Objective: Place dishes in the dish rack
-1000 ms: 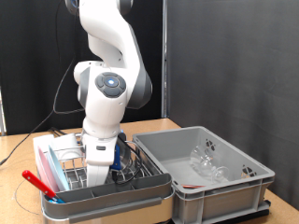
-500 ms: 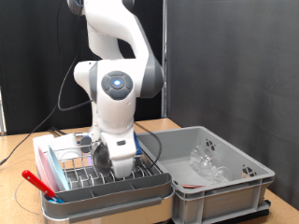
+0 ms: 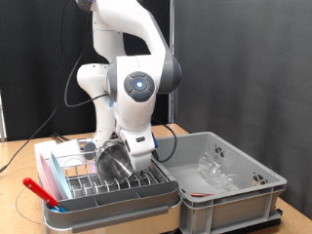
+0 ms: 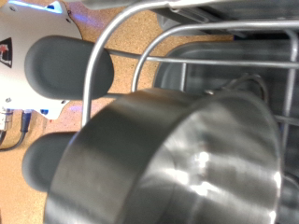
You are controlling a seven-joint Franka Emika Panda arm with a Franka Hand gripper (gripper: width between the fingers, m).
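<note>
Pincer (image 3: 132,156) open beside the steel bowl (image 3: 115,162) over the dish rack (image 3: 146,181).

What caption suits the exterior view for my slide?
Panda gripper over the dish rack, steel bowl beside it; grey bin holds glassware.

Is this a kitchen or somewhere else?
Probably a robot lab, not a kitchen. A black curtain hangs behind a wooden table, cables trail behind the arm, and a dish rack sits beside a grey bin with no sink in view.
</note>
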